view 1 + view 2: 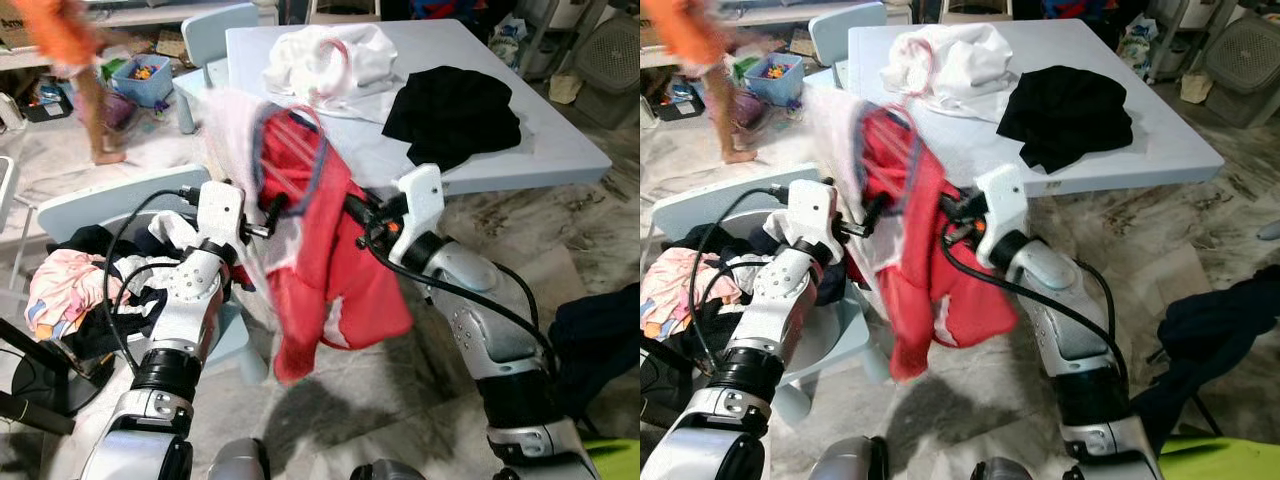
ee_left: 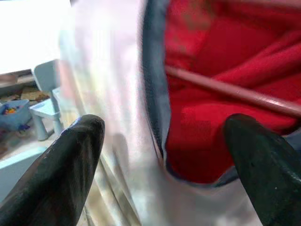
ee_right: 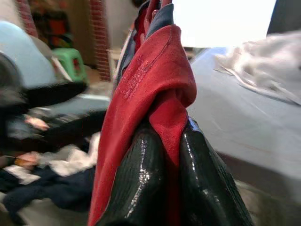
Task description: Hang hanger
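Note:
A red shirt (image 1: 325, 270) with a blue-grey collar hangs in the air between my two arms, in front of the table. A thin pink hanger (image 2: 235, 92) runs inside its neck opening, and the shirt's own white part hangs along its left side. My right gripper (image 3: 171, 179) is shut on a fold of the red shirt at its right shoulder and holds it up. My left gripper (image 2: 164, 160) is open just short of the collar, its fingers (image 2: 70, 165) spread wide on either side of the collar's edge.
The light blue table (image 1: 540, 140) behind carries a white garment (image 1: 330, 60) and a black garment (image 1: 455, 110). A pile of clothes (image 1: 80, 290) lies on a pale chair at my left. A person (image 1: 70, 50) stands at the far left near a blue bin (image 1: 145, 80).

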Controlling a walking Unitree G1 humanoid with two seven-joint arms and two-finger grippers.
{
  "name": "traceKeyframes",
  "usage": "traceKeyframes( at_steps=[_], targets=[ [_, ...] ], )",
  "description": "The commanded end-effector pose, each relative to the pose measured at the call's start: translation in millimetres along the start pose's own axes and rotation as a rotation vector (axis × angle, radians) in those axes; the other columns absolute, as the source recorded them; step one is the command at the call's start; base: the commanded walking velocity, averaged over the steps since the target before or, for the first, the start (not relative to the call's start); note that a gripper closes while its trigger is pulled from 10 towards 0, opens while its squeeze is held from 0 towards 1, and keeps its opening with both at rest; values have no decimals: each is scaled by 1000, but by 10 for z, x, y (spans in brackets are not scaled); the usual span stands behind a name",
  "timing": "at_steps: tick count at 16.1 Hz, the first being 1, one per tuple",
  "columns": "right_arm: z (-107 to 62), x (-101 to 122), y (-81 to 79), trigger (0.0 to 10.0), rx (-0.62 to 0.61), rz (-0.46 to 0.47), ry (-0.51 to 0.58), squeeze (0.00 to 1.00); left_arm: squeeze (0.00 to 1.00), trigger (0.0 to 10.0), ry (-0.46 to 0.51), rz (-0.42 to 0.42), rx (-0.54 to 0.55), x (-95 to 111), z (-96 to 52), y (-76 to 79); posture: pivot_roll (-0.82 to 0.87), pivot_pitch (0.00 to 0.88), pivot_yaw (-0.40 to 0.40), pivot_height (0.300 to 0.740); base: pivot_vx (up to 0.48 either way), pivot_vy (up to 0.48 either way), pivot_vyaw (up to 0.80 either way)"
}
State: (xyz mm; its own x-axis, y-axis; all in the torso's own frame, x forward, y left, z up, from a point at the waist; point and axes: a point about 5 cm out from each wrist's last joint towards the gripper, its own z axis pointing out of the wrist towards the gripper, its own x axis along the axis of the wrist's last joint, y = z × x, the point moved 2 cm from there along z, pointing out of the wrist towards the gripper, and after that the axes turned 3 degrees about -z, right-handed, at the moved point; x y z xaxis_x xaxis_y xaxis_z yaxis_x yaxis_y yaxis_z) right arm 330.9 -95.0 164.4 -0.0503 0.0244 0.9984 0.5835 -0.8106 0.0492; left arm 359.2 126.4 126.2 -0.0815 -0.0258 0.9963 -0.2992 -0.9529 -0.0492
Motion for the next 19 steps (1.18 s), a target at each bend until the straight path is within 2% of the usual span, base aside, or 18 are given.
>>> traceKeyframes(
  at_steps=[1,3,4,5,8,10,11,12,13,15,19],
  targets=[
    [31,137,82,10000,-35,-24,54,0,0,10000,-13,1,-22,-26,-22,43,-40,28,-30,740,0,0,0],
    [58,151,48,10000,-10,-29,60,0,0,10000,-13,1,-12,-35,-35,36,-40,28,-30,740,0,0,0],
    [68,139,38,10000,-6,-32,62,0,161,10000,-2,-19,-2,-19,-37,8,-40,28,-30,740,0,0,0],
    [67,125,11,10000,7,-27,61,0,1000,10000,1,-17,20,-6,-37,-37,-32,33,-36,740,0,0,0],
    [40,134,-98,10000,92,-9,65,0,1000,10000,-9,4,40,-8,-24,-78,-38,36,-33,740,0,0,0],
    [-1,127,-165,10000,144,0,60,0,471,10000,-10,3,49,-1,-6,-102,-38,36,-33,740,0,0,0],
    [-26,124,-203,10000,170,3,58,0,306,10000,-11,3,51,1,0,-108,-44,39,-33,740,0,0,0],
    [-47,124,-237,10000,195,8,57,0,290,10000,-12,4,54,0,1,-113,-44,39,-33,740,0,0,0],
    [-99,142,-287,10000,245,18,57,0,157,10000,-14,7,57,-4,2,-117,-44,39,-33,740,0,0,0],
    [-176,179,-318,10000,295,19,52,0,31,10000,-20,11,62,-20,-6,-126,-44,43,-34,740,0,0,0],
    [-361,264,-213,10000,336,19,29,0,0,10000,-37,22,76,-58,-16,-168,-51,46,-32,740,0,0,0]
  ],
)
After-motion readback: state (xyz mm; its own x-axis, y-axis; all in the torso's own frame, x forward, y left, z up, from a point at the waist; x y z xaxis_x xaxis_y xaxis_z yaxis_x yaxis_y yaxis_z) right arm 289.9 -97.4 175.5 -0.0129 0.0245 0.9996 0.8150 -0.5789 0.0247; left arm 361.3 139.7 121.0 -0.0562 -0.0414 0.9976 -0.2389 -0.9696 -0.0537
